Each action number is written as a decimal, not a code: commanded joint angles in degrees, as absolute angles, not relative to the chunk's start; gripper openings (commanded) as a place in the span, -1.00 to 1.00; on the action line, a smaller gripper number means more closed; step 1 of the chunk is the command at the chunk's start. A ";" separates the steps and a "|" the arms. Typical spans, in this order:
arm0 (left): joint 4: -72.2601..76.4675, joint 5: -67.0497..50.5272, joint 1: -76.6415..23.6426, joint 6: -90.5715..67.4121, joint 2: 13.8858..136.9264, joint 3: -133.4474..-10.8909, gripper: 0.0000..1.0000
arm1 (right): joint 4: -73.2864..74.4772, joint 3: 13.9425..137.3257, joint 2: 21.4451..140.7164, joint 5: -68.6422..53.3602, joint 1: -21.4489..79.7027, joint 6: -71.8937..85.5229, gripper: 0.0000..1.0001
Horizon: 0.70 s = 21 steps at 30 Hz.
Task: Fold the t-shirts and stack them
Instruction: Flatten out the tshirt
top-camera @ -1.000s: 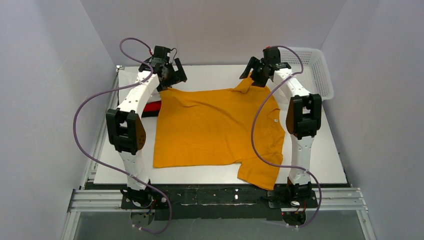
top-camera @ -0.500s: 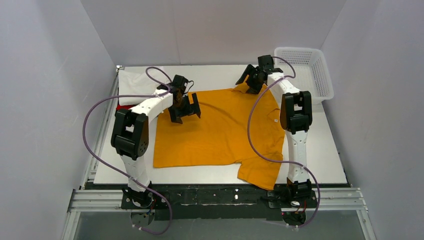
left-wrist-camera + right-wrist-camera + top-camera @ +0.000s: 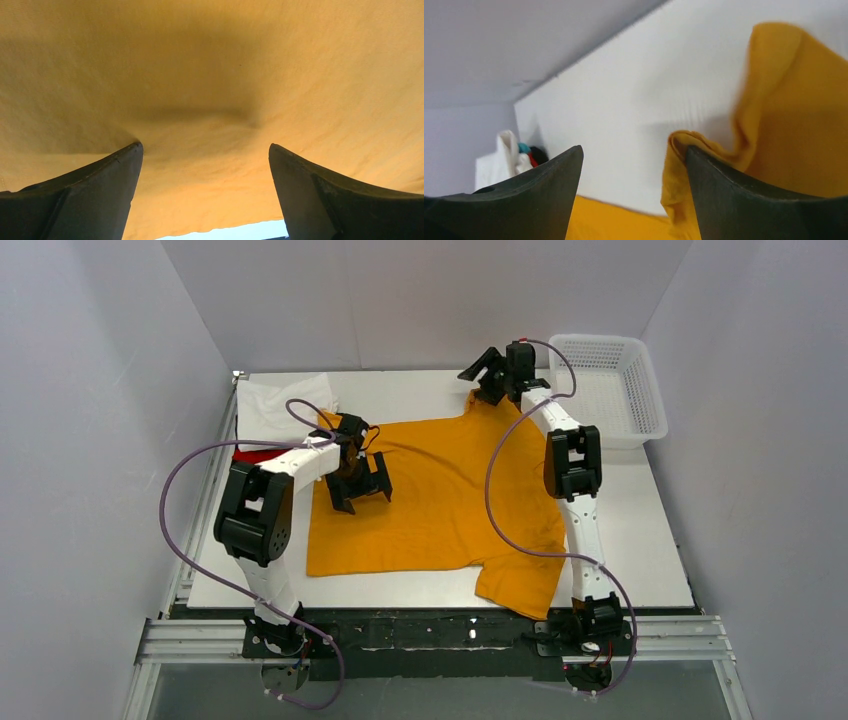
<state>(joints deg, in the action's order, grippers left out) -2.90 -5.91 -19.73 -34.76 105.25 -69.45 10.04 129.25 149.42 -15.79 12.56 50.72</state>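
Observation:
A mustard-orange t-shirt (image 3: 440, 490) lies spread on the white table (image 3: 650, 540), one sleeve hanging toward the near edge. My left gripper (image 3: 362, 490) is open and sits low over the shirt's left part; in the left wrist view (image 3: 205, 146) only orange cloth (image 3: 210, 75) lies between the jaws. My right gripper (image 3: 483, 378) is open at the shirt's far edge. In the right wrist view (image 3: 634, 148) a bunched fold of the orange shirt (image 3: 704, 150) hangs over the right finger. Folded white (image 3: 272, 400) and red (image 3: 256, 454) shirts lie at the far left.
A white plastic lattice basket (image 3: 612, 390) stands at the far right corner of the table. Purple cables loop off both arms. Grey walls close in the table on three sides. The folded stack also shows in the right wrist view (image 3: 516, 155).
My left gripper has left the shirt's far left corner and moved nearer, over the shirt's left part. My right gripper has moved left and back, dragging the shirt's far edge with it.

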 commanded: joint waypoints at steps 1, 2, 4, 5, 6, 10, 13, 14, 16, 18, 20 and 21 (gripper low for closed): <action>-8.69 -4.66 -19.74 -34.93 103.62 -67.89 0.97 | -8.73 140.70 156.08 -13.58 13.22 59.92 0.67; -8.78 -4.65 -19.69 -34.83 103.56 -68.05 0.96 | -10.76 141.57 156.87 -13.65 13.39 60.95 0.69; -8.74 -5.04 -19.69 -34.95 103.23 -68.34 0.97 | -8.89 142.73 156.41 -12.00 13.78 57.65 0.71; -8.73 -5.23 -19.73 -34.87 103.01 -68.40 0.96 | -6.69 142.22 155.33 -10.72 13.80 54.69 0.71; -8.77 -5.23 -19.69 -34.89 102.62 -68.51 0.96 | -4.75 141.15 153.94 -10.16 13.75 52.31 0.71; -10.54 -3.67 -19.71 -34.32 100.87 -70.01 0.96 | 5.04 134.02 145.41 -12.09 13.03 44.98 0.72; -11.86 -3.71 -19.73 -34.07 99.08 -71.82 0.97 | 16.20 129.68 136.23 -11.85 12.83 37.41 0.74; -12.11 -3.97 -19.74 -34.24 98.34 -72.23 0.97 | 19.56 127.24 132.37 -11.39 12.88 36.03 0.74; -12.17 -4.59 -19.70 -35.30 96.59 -71.91 0.97 | 22.02 116.91 123.04 -11.03 12.92 33.66 0.74; -12.05 -5.10 -19.77 -36.92 94.90 -70.79 0.96 | 21.31 102.88 111.86 -10.38 12.99 33.55 0.73; -12.16 -5.87 -19.90 -38.92 93.37 -68.97 0.96 | 22.20 87.75 101.42 -7.69 13.18 34.04 0.72; -12.18 -6.30 -20.08 -39.94 92.52 -67.23 0.96 | 23.64 81.97 96.55 -5.76 13.18 34.56 0.73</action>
